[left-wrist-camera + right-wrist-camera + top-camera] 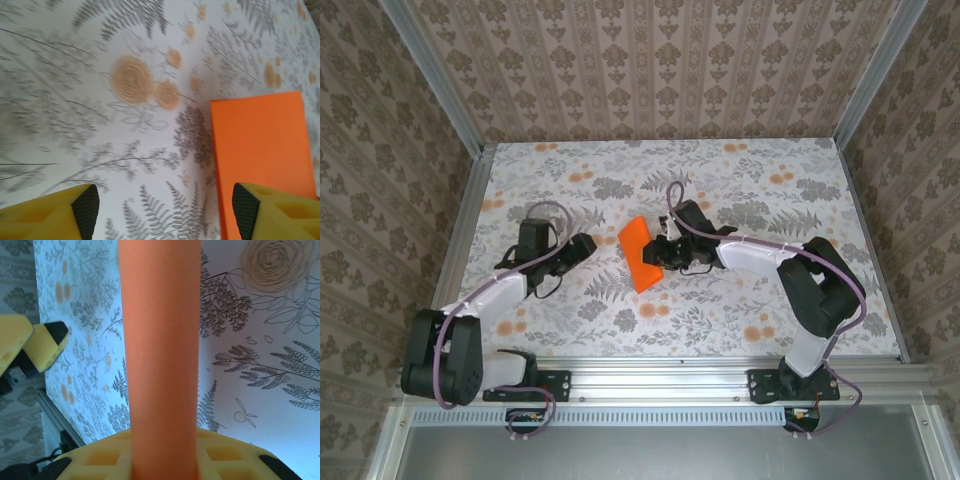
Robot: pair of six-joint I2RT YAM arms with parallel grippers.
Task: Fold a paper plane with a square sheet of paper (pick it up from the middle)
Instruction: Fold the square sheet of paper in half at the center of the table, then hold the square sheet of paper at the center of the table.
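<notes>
Right gripper (666,254) at centre of floral table (750,300): jaws narrow, pinching right edge of orange sheet of paper (640,252). In wrist view, sheet runs straight out from between yellow fingers (230,455). Left gripper (586,245) near sheet's left side, apart from it: jaws wide, nothing between black pads (86,210). Its right pad hangs over sheet's near edge, contact unclear.

My left fingers (45,215) yellow, pads (86,207) black, the square sheet of paper (260,145) bright orange, tablecloth (65,145) white, grey ferns, pale orange flowers.
</notes>
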